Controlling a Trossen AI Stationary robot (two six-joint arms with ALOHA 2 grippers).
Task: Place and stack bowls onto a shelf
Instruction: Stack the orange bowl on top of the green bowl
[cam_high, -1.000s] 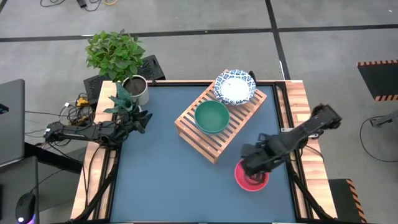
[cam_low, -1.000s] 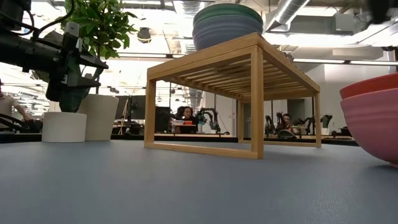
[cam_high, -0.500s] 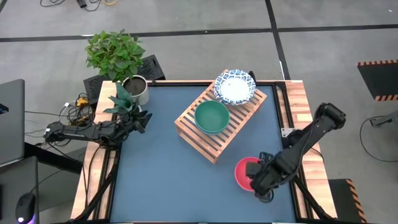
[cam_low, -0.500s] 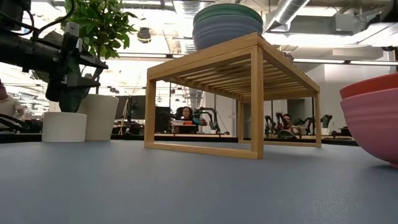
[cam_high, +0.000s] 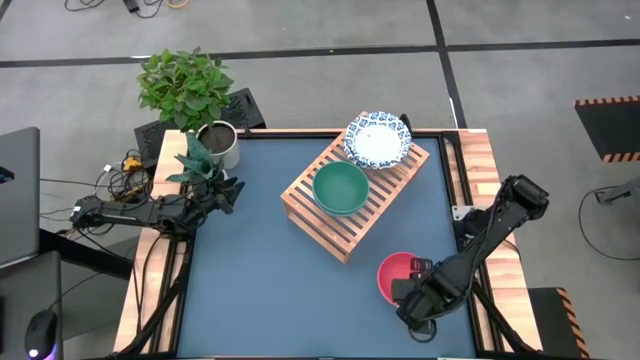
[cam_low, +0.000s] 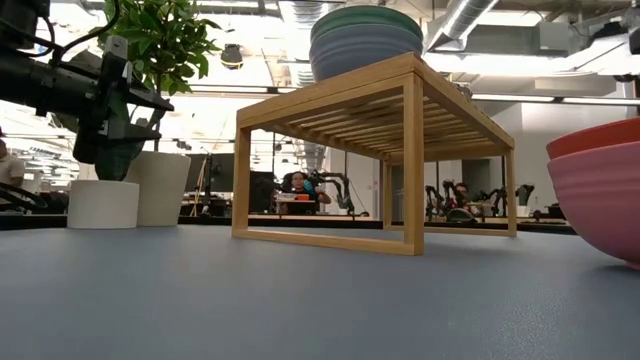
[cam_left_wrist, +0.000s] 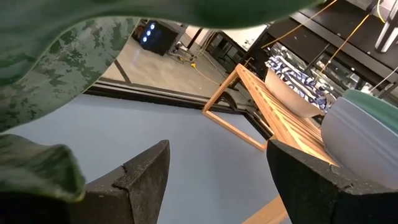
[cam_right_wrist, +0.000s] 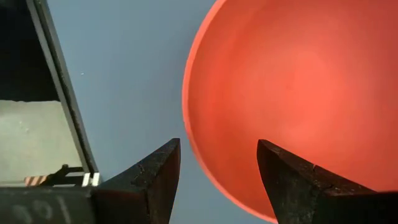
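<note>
- Your right gripper (cam_high: 402, 290) sits at the near right corner of the table, over the near edge of the smooth, round pink-red bowl (cam_high: 395, 274). Its dark fingers (cam_right_wrist: 155, 180) stand wide apart with the bowl's thin rim (cam_right_wrist: 193, 149) between them, not pressed on it.
- The low view shows that pink-red bowl (cam_low: 600, 190) as two glossy bowls nested, an orange-red rim above a pinker one, resting on the matte blue tabletop (cam_high: 250, 270).
- The low rectangular light-brown wooden shelf (cam_high: 335, 225) with a top of parallel slats stands angled in the middle of the table, just beside the pink-red bowl but apart from it.
- On the slats you have a plain green bowl (cam_high: 340, 187) near the middle; from the low view it sits nested on a plain blue bowl (cam_low: 365, 55).
- A round bowl with a blue-and-white patterned rim and white centre (cam_high: 378, 138) rests at the shelf's far end.
- Your left gripper (cam_high: 228, 190) waits at the table's left edge, fingers (cam_left_wrist: 140, 180) parted and holding nothing, close to a leafy potted plant in a white cylindrical pot (cam_high: 217, 143).
</note>
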